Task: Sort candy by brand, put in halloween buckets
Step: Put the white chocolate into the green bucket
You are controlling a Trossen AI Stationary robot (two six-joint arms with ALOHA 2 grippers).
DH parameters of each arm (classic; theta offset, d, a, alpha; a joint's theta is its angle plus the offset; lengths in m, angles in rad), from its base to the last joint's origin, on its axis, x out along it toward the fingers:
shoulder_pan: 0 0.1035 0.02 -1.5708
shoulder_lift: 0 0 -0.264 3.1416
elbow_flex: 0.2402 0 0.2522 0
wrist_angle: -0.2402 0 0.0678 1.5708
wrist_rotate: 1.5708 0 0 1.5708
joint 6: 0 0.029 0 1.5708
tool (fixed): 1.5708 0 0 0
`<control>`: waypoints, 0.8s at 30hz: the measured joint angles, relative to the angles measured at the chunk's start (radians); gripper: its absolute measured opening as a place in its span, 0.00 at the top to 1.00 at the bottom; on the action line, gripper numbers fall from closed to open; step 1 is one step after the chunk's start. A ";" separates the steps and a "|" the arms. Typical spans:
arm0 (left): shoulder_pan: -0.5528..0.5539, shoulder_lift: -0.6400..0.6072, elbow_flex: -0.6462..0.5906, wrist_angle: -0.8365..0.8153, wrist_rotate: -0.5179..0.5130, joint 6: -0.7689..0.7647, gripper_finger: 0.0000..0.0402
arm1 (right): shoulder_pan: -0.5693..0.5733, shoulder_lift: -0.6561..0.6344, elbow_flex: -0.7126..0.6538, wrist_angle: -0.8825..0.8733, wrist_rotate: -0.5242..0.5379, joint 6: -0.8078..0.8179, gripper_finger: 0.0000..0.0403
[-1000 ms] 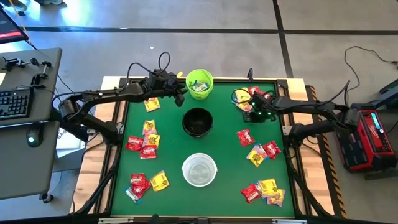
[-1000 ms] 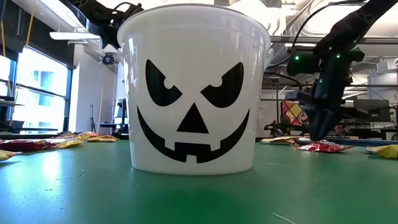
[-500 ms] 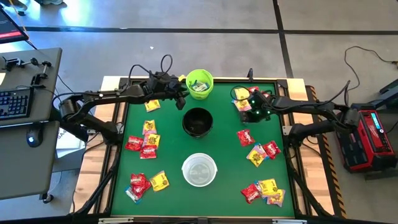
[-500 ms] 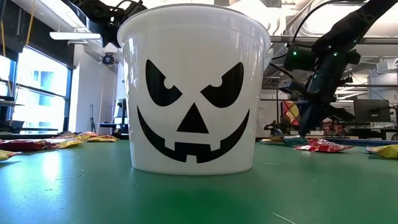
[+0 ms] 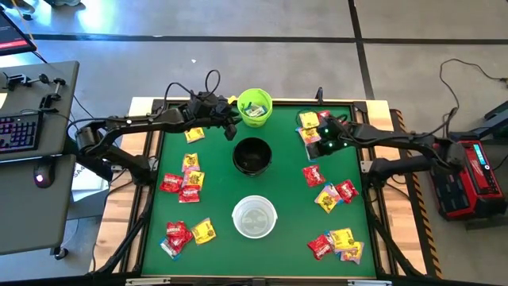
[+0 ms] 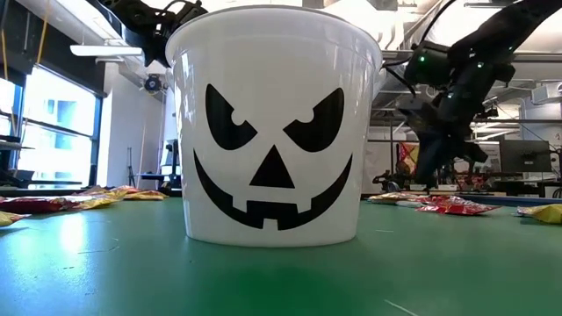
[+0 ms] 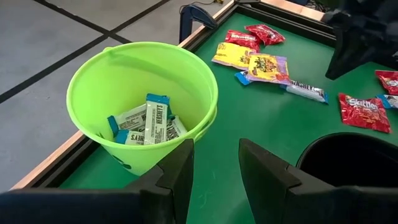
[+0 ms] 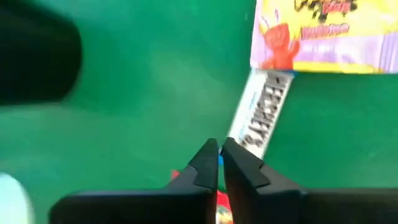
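1. Currently the step in hand looks like a pick-up: the right gripper (image 8: 219, 155) is lowered over the green table (image 8: 124, 93), fingers pinched almost together with only a sliver between them.
2. Just ahead of its fingertips lies a Hershey's bar (image 8: 258, 121), its near end right at the tips. Whether the wrapper's edge is actually caught I cannot tell. Beyond the bar's far end sits a yellow-and-purple packet (image 8: 323, 31).
3. The left gripper (image 7: 216, 165) waits with its fingers apart and nothing between them. The lime green bucket (image 7: 93, 93) stands just in front of it, already holding several Hershey's bars (image 7: 155, 118).
4. Next, I judge, the right gripper needs a confirmed hold on the bar. It must then carry it past the black bucket (image 5: 238, 151) to the green one, where that brand is gathered.
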 joint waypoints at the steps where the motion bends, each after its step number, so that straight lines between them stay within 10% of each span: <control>1: 0.000 0.000 0.000 -0.001 0.003 0.000 0.70 | 0.020 0.000 0.000 -0.014 0.018 -0.012 0.92; 14: -0.019 0.000 0.000 -0.007 0.004 -0.007 0.70 | 0.270 0.028 -0.035 0.033 0.503 0.349 0.31; 24: -0.019 0.000 0.000 -0.008 0.002 -0.007 0.70 | 0.241 0.225 -0.035 0.183 0.388 0.377 0.26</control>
